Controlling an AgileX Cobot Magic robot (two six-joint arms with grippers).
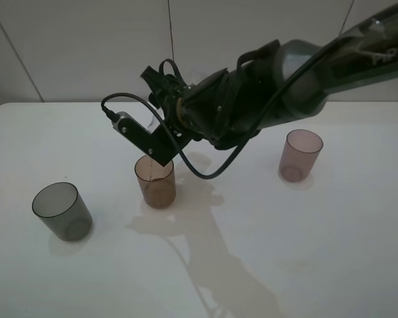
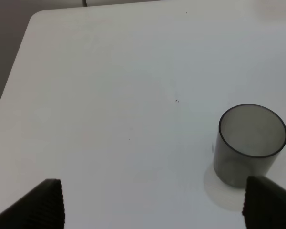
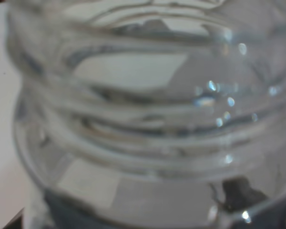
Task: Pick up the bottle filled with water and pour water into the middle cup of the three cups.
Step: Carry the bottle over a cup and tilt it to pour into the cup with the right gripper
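Three tinted cups stand in a row on the white table point(image 1: 331, 252): smoky grey point(image 1: 62, 211) at left, the amber-brown middle cup point(image 1: 155, 180), and mauve-pink point(image 1: 300, 155) at right. My right gripper point(image 1: 160, 93) reaches across the middle and is shut on the clear bottle point(image 3: 148, 114), tilted just above and behind the amber cup's rim. The bottle's threaded neck fills the right wrist view; in the exterior high view it shows only as a faint outline. My left gripper point(image 2: 155, 210) is open and empty, low over the table beside the grey cup point(image 2: 250, 143).
The right arm's dark body point(image 1: 265, 93) and its looping black cable point(image 1: 199, 173) hang over the table between the amber and pink cups. The table's rounded far-left corner point(image 2: 35, 16) shows in the left wrist view. A wall stands behind the table.
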